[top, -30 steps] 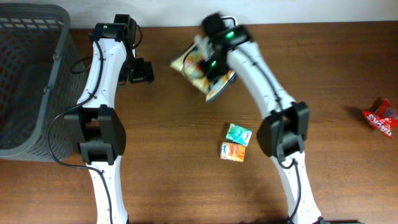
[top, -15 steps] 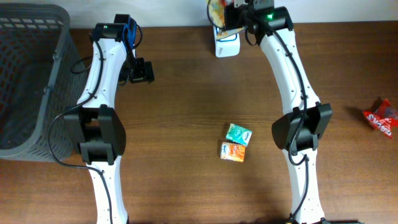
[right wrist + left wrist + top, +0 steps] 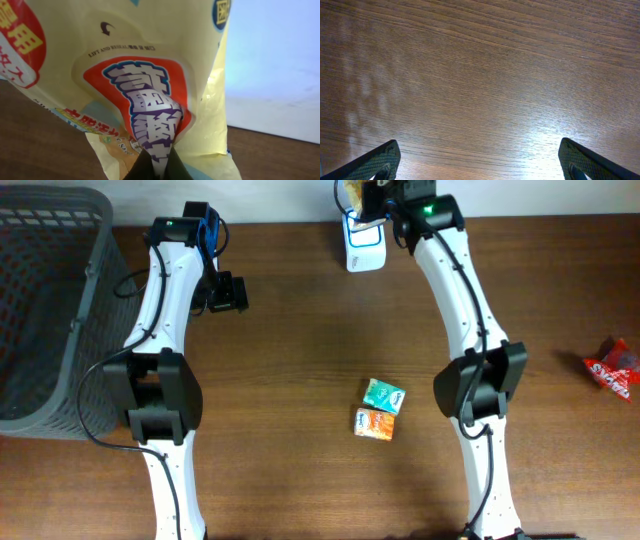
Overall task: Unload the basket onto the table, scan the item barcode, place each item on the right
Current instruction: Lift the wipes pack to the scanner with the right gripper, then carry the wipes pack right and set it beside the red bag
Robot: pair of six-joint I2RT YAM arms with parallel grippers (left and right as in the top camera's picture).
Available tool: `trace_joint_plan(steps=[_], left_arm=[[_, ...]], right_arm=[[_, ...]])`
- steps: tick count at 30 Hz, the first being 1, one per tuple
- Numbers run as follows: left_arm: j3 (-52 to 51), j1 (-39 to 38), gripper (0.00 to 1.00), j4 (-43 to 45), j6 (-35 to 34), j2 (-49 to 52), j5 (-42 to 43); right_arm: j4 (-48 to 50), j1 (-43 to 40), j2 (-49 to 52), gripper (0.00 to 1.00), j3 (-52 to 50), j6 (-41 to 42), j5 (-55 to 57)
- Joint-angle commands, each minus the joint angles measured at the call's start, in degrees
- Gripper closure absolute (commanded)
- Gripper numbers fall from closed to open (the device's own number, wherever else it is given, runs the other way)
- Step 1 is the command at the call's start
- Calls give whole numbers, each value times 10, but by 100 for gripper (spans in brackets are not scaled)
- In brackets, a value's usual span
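Yellow snack bag (image 3: 150, 75) pinched tight by its printed face between the right fingers (image 3: 140, 172), up at the overhead frame's top centre, just above the white scanner (image 3: 365, 248). Left fingers (image 3: 375, 162) spread wide over the bench (image 3: 480, 75).

Left arm (image 3: 165, 275) reaches forward, wrist bent down; left gripper (image 3: 226, 294) faces downward, jaws spread wide, empty. Right arm (image 3: 455, 280) stretched farther forward; right gripper (image 3: 368, 198) pinched tight on snack bag (image 3: 150, 75).
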Motion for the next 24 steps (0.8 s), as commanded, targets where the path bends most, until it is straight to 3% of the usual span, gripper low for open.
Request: trace_joint_plan(steps=[1, 10, 14, 17, 24], left_arm=[[-5, 0, 1, 1, -8, -7, -2], [-5, 0, 1, 1, -8, -7, -2], [-5, 0, 1, 1, -8, -7, -2], [-5, 0, 1, 1, -8, -7, -2], [-5, 0, 1, -2, -8, -7, -1]], right_arm=[[6, -2, 25, 96, 4, 30, 7], [-1, -6, -9, 96, 7, 32, 12], [-26, -17, -55, 96, 7, 42, 81], [-96, -47, -97, 96, 7, 115, 151], [-308, -184, -145, 96, 7, 235, 155]])
